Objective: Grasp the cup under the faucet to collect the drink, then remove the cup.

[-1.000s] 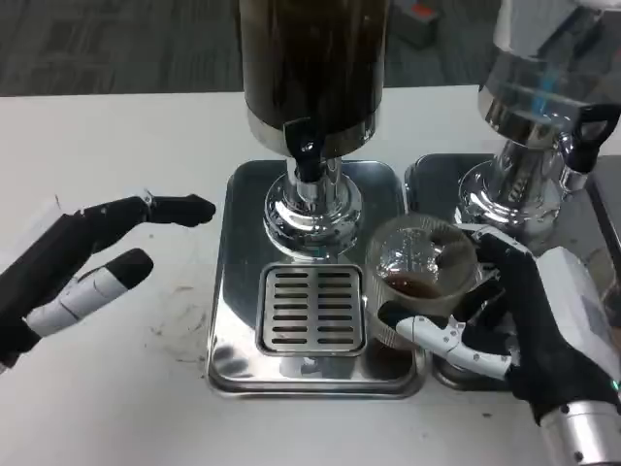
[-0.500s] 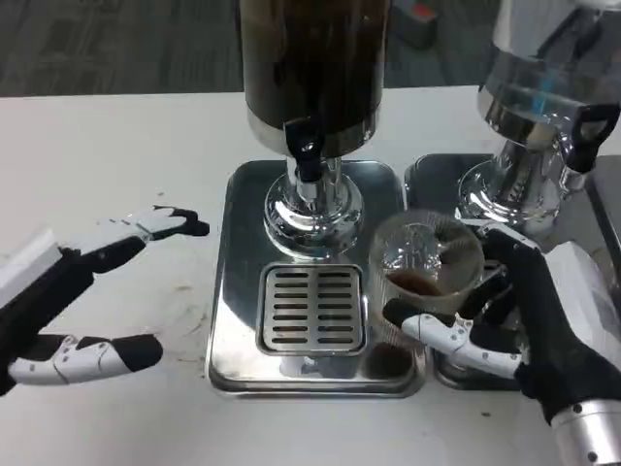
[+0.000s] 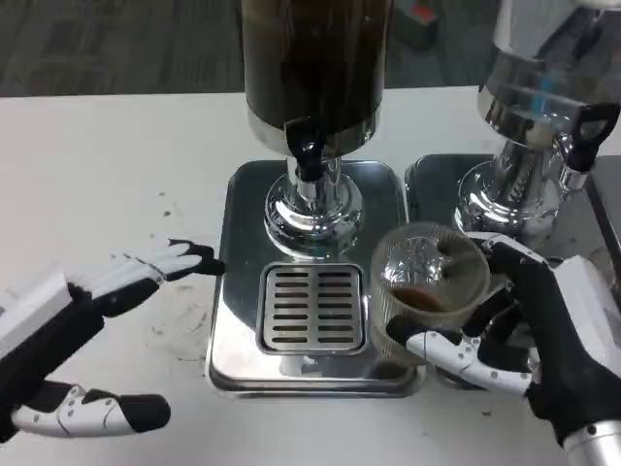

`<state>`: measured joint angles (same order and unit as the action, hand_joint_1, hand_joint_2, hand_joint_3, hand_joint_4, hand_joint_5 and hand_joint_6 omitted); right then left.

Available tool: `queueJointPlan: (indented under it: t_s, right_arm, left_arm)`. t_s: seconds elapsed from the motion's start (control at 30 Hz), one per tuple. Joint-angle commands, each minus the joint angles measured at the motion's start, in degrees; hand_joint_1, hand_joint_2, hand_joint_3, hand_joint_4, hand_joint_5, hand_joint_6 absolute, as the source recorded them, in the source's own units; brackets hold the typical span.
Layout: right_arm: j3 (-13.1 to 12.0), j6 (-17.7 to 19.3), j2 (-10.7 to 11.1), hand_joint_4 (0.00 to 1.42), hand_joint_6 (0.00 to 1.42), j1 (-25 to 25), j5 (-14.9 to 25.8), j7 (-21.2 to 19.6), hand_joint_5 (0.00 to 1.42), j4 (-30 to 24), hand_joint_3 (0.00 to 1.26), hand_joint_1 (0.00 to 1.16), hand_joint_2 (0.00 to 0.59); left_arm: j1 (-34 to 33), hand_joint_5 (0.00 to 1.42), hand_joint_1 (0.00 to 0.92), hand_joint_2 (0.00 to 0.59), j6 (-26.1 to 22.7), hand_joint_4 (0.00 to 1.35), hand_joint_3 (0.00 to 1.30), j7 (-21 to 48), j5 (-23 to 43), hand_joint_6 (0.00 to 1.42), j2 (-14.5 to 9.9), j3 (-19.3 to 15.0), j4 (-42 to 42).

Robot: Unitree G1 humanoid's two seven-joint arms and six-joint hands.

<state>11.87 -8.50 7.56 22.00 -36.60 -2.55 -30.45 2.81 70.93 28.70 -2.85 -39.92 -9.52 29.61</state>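
Lower left of the frame: left robot hand, released, fingers spread, nothing in it; upper fingertips reaching to just beside the left edge of the steel tray, lower finger lying along the bottom edge of the frame, apart from it. Underneath, white worktop with small dark specks near the hand.

Centre: rectangular polished steel drip tray with a slotted grate set into its front half. At the back of the tray, a tall dispenser of dark drink on a chrome pedestal, black faucet pointing down above the grate's rear edge.

Right of centre: clear plastic cup with a little brown liquid at its bottom, over the right front corner of the tray, right of the grate and not under the faucet. Right robot hand grasping that cup, thumb across the near side, other fingers behind the far side.

Upper right: second dispenser with a clear vessel and chrome base, standing on its own steel tray, black tap handle at its right.
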Motion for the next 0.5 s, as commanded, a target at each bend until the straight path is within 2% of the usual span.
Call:
queueJointPlan:
  t_s: [0.03,0.33,0.5]
  right_arm:
    - [-0.52,1.14,0.27,0.64,0.91,1.73,0.5,0.35,0.82,-3.83,0.59,0.78,0.216]
    - [-0.29,1.89,0.85,0.64,0.91,5.8,-0.23,0.44,0.82,-6.65,0.59,0.78,0.216]
    - [0.04,2.21,1.1,0.64,0.91,7.21,-0.69,0.39,0.82,-7.78,0.59,0.78,0.216]
  left_arm:
    - [1.87,0.09,0.0,0.094,2.45,0.07,0.2,-0.48,0.13,0.14,-1.92,1.83,-2.12]
    - [4.1,0.07,0.0,0.092,6.3,0.03,0.18,-0.69,-0.37,0.13,-4.36,4.46,-2.95]
    - [4.8,0.06,0.0,0.091,8.85,0.02,0.17,-1.09,-1.15,0.12,-5.36,4.22,-2.64]
